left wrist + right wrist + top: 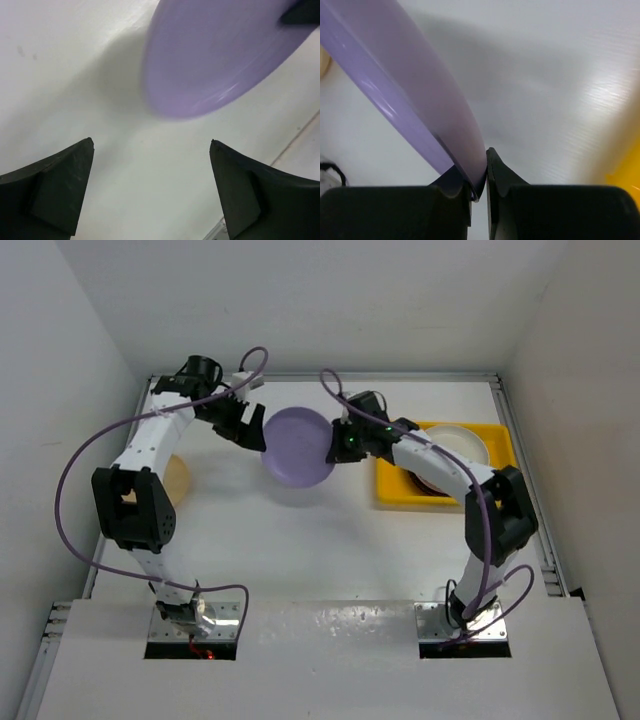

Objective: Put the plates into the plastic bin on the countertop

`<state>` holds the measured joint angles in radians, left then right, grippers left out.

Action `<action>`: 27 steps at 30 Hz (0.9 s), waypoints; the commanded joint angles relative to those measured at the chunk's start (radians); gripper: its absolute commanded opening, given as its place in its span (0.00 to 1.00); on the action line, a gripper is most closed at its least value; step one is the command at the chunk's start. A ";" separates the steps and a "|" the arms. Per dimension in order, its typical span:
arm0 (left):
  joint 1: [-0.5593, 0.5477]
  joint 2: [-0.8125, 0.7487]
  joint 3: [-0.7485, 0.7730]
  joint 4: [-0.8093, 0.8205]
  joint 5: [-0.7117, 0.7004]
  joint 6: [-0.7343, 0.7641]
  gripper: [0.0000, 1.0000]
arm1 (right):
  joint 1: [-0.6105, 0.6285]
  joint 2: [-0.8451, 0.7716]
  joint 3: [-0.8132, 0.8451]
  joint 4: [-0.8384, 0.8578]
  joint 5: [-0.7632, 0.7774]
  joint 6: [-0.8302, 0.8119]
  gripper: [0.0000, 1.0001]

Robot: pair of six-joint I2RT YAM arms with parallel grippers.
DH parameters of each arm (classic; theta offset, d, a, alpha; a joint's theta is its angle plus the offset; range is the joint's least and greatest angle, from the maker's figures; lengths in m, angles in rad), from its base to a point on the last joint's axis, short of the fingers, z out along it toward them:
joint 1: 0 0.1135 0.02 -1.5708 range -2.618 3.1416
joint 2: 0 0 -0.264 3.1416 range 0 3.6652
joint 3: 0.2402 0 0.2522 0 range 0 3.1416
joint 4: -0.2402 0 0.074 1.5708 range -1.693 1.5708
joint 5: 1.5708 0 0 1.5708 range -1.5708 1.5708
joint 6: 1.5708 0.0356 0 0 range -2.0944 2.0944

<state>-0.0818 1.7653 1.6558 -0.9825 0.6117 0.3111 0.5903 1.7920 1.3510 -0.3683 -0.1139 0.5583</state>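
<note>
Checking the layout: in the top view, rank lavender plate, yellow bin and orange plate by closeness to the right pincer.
1. lavender plate, held by the right pincer
2. bin, just right of it
3. orange plate, far left

One purple plate (pixel 297 447) is showing, one tan plate (pixel 178 478) too, and at least two plates (pixel 458 443) are lying in one bin (pixel 393 502).

Tan plate (pixel 180 476) half behind left arm (pixel 150 445), binned plates (pixel 462 440) partly under right arm (pixel 440 465) — lavender plate (pixel 220 55) cropped, blurred

Robot lab booth: bare white walls (pixel 300 300) enclose a white countertop (pixel 300 540).
</note>
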 commanded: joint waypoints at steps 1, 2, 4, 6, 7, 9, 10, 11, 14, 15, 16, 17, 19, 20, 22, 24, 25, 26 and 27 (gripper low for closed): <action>0.048 -0.019 0.073 -0.010 -0.107 -0.064 1.00 | -0.171 -0.152 -0.025 -0.013 0.071 0.095 0.00; 0.071 -0.020 0.073 0.002 -0.206 -0.079 1.00 | -0.205 -0.176 -0.035 -0.027 0.068 0.112 0.00; 0.169 -0.041 0.073 0.034 -0.304 -0.128 1.00 | -0.360 -0.275 -0.073 -0.125 0.046 0.139 0.00; 0.294 -0.056 0.024 0.073 -0.412 -0.161 1.00 | -0.534 -0.353 -0.093 -0.235 0.031 0.161 0.00; 0.338 -0.056 0.003 0.096 -0.432 -0.171 1.00 | -0.576 -0.368 -0.127 -0.257 0.026 0.164 0.00; 0.446 -0.072 -0.055 0.149 -0.481 -0.190 1.00 | -0.700 -0.393 -0.150 -0.329 -0.005 0.164 0.00; 0.479 -0.072 -0.068 0.150 -0.481 -0.190 1.00 | -0.768 -0.404 -0.179 -0.345 -0.015 0.163 0.00; 0.508 -0.063 -0.068 0.159 -0.481 -0.190 1.00 | -0.827 -0.401 -0.188 -0.356 -0.041 0.161 0.00; 0.597 -0.038 -0.094 0.159 -0.481 -0.181 1.00 | -0.918 -0.379 -0.225 -0.366 -0.088 0.135 0.00; 0.614 -0.023 -0.103 0.159 -0.481 -0.170 1.00 | -0.928 -0.370 -0.227 -0.377 -0.093 0.131 0.01; 0.638 -0.012 -0.113 0.159 -0.481 -0.170 1.00 | -0.949 -0.334 -0.224 -0.380 -0.098 0.124 0.01; 0.648 -0.012 -0.113 0.159 -0.481 -0.170 1.00 | -0.951 -0.324 -0.227 -0.374 -0.111 0.123 0.03; 0.672 -0.003 -0.132 0.168 -0.481 -0.158 1.00 | -0.954 -0.271 -0.213 -0.373 -0.130 0.109 0.10; 0.672 -0.003 -0.133 0.179 -0.481 -0.147 1.00 | -0.949 -0.241 -0.196 -0.379 -0.132 0.109 0.15; 0.683 0.006 -0.151 0.179 -0.506 -0.138 1.00 | -0.949 -0.205 -0.176 -0.383 -0.112 0.097 0.45; 0.694 0.028 -0.160 0.188 -0.526 -0.127 1.00 | -0.946 -0.172 -0.132 -0.403 -0.073 0.075 0.70; 0.703 0.028 -0.174 0.197 -0.555 -0.127 1.00 | -0.942 -0.145 -0.116 -0.435 -0.043 0.052 0.73; 0.703 0.042 -0.174 0.197 -0.570 -0.116 1.00 | -0.928 -0.143 -0.087 -0.475 -0.026 0.040 0.76; 0.714 0.055 -0.197 0.208 -0.596 -0.116 1.00 | -0.913 -0.141 -0.052 -0.510 0.056 0.008 0.81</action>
<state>0.6022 1.7943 1.4929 -0.8101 0.0891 0.1745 -0.3504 1.6569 1.1908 -0.8017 -0.1699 0.6361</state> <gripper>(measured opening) 0.997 0.767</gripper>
